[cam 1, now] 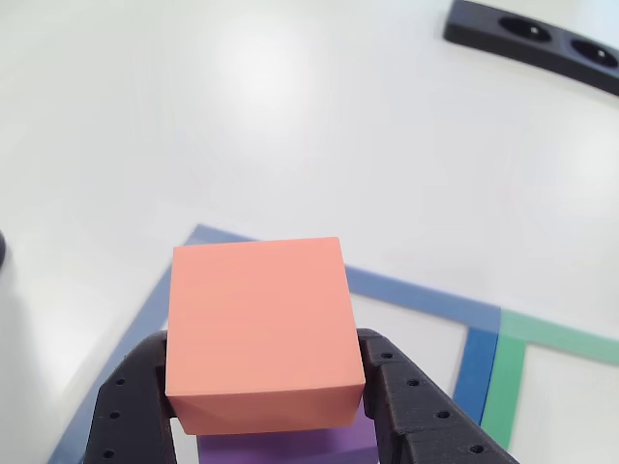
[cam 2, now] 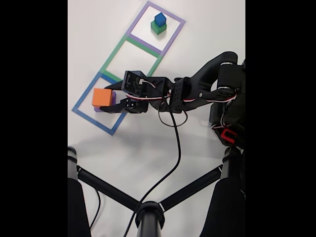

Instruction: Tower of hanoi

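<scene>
Within the blue-taped square at the near left of the bench, the end effector is clamped on the orange cube, which sits atop a purple cube. Judged: stacking or unstacking. A blue cube rests on a green cube in the far square.
</scene>
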`<control>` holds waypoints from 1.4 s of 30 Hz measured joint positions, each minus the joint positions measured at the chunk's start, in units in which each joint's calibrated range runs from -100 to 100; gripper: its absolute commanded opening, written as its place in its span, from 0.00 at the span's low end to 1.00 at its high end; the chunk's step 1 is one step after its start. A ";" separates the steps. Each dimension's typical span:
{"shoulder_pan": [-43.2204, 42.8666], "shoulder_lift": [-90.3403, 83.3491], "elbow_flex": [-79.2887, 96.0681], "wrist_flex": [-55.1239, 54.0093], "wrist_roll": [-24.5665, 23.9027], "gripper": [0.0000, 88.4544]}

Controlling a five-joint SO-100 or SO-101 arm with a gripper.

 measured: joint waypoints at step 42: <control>0.00 7.68 -2.44 -8.03 0.00 0.22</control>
